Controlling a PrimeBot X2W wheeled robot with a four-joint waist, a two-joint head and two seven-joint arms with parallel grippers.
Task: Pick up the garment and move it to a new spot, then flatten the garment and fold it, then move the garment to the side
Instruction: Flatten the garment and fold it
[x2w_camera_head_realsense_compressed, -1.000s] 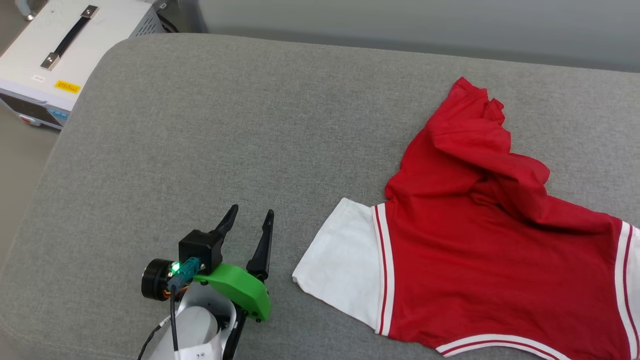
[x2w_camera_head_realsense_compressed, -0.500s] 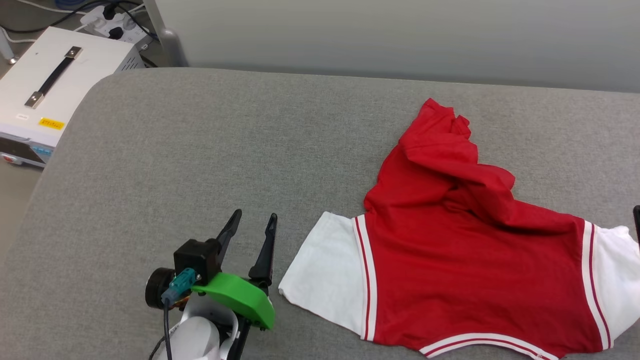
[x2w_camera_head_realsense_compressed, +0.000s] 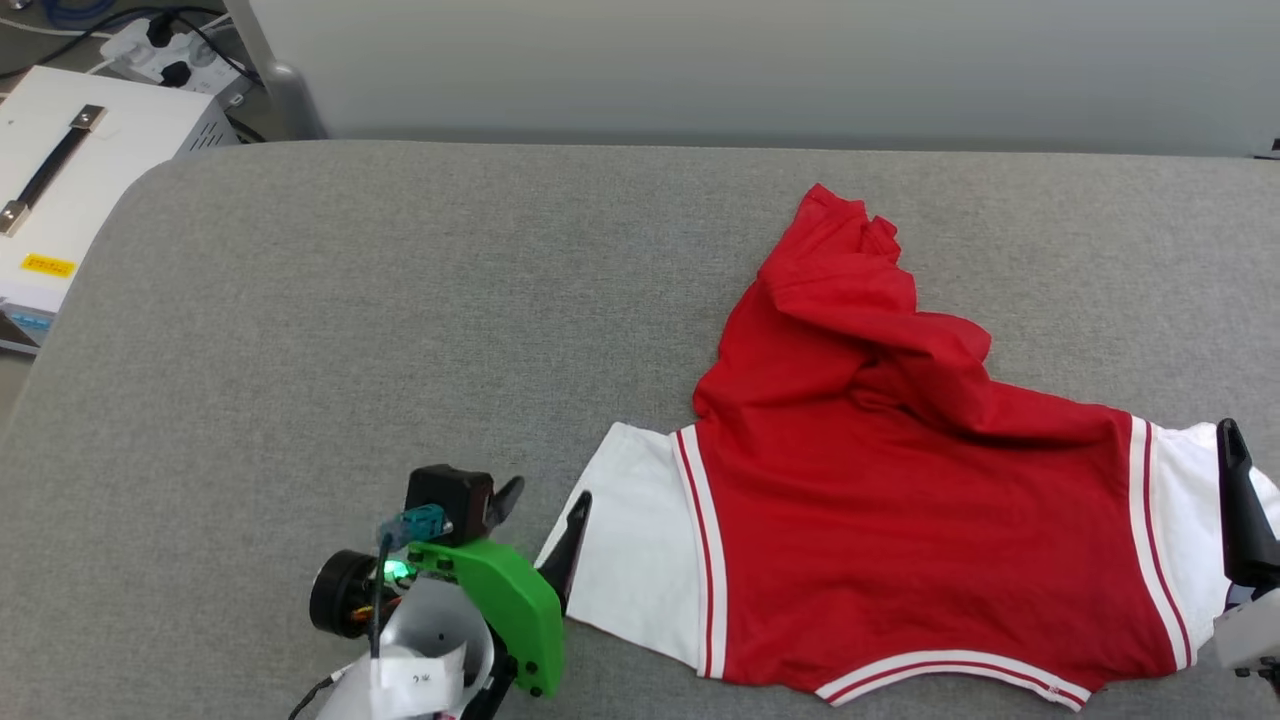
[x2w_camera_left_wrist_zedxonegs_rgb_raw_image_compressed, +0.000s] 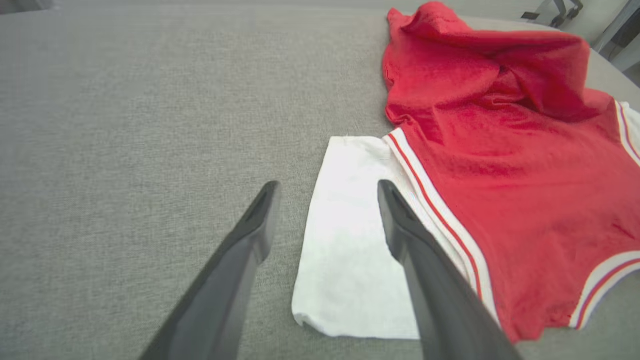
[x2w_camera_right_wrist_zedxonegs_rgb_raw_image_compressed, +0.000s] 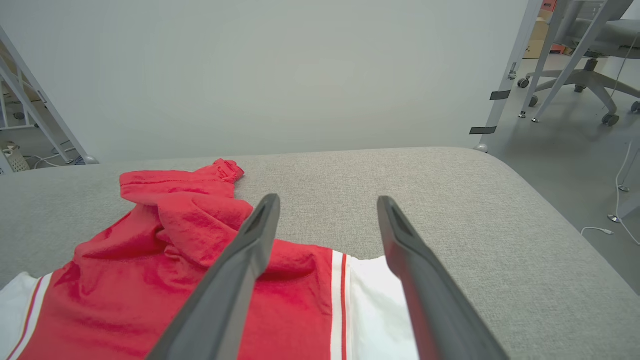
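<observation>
Shirt update: red jersey-style T-shirt with white short sleeves and striped trim (x2w_camera_head_realsense_compressed: 900, 520) lies rumpled on the grey fabric cushion (x2w_camera_head_realsense_compressed: 350, 330), right half of the head frame, its upper part bunched over. Left gripper (x2w_camera_head_realsense_compressed: 548, 492), lower centre-left, is spread wide and empty, one finger at the white sleeve's edge. Right gripper (x2w_camera_right_wrist_zedxonegs_rgb_raw_image_compressed: 327, 200), also wide and empty, hangs over the other sleeve at the right edge.

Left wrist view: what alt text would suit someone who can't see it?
A red T-shirt with white sleeves lies crumpled on a grey cushioned surface. The open left gripper points at its near white sleeve.
</observation>
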